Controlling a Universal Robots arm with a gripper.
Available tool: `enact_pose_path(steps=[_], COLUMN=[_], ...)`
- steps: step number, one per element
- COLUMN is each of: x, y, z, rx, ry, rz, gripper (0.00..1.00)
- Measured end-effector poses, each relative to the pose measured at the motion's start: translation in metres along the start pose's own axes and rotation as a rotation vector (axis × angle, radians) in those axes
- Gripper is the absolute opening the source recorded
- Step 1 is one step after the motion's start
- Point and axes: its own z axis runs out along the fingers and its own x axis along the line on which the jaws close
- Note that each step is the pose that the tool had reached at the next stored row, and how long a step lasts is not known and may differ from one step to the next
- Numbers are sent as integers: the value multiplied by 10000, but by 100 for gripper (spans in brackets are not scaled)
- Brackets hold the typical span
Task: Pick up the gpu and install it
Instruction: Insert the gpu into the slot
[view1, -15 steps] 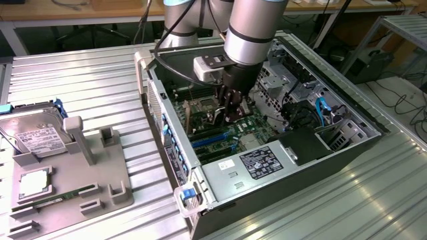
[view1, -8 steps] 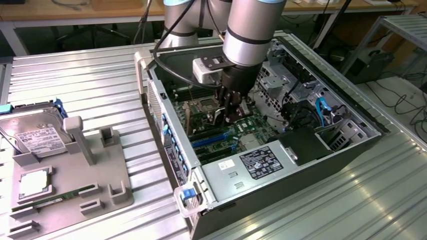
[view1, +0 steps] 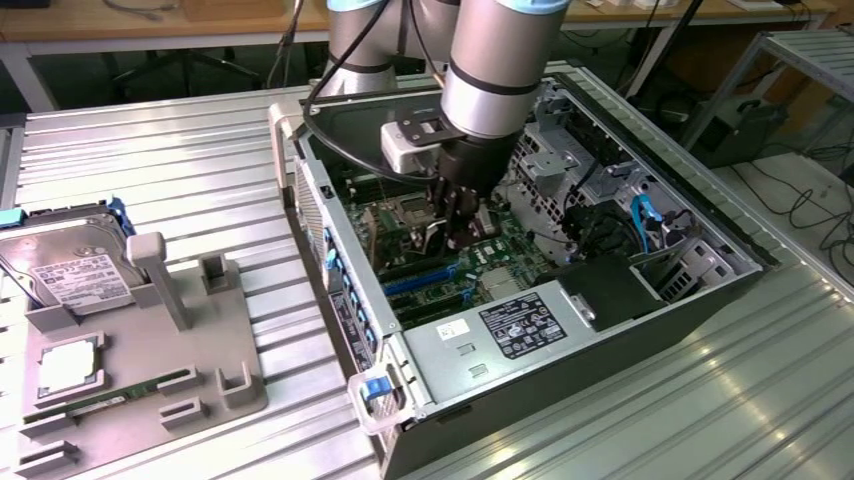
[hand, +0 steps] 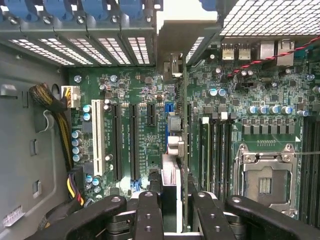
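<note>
Black robot fingers (hand: 150, 215) of the gripper (view1: 450, 222) are clamped on the gpu (hand: 183, 150), a thin flat black circuit card seen edge-on in the wrist view, with its pale silver metal bracket strip (hand: 182, 22) at the far end by the rear slot covers. In the exterior view the gripper hangs down inside the open black computer case (view1: 694, 290), with the card's lower edge close over the green motherboard (view1: 461, 265); whether it touches a slot cannot be told. In the wrist view the card stands upright between the long black expansion slots (hand: 135, 142) on one side and the black memory slots (hand: 215, 150) on the other. Beyond those sits the bare silver processor socket (hand: 265, 175). A bundle of yellow and black cables (hand: 62, 130) runs along the case wall.

Outside the case, on the ribbed metal table (view1: 174, 160) at the exterior view's left, a grey plastic fixture tray (view1: 174, 340) holds a narrow green memory stick (view1: 114, 395) and a square silver processor chip (view1: 70, 368). A silver boxy hard drive with a white label (view1: 67, 265) lies at its far end. A grey power supply box with a black label (view1: 514, 325) sits in the case's near corner.
</note>
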Motion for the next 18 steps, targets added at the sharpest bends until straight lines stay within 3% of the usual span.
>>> enact_pose_path(steps=[8, 11, 18], x=[17, 24, 24], y=[39, 85, 136], z=[47, 128, 182], rx=[-3, -21, -28], ry=[1, 3, 1], rz=[-2, -1, -1], gripper=[28, 28, 28])
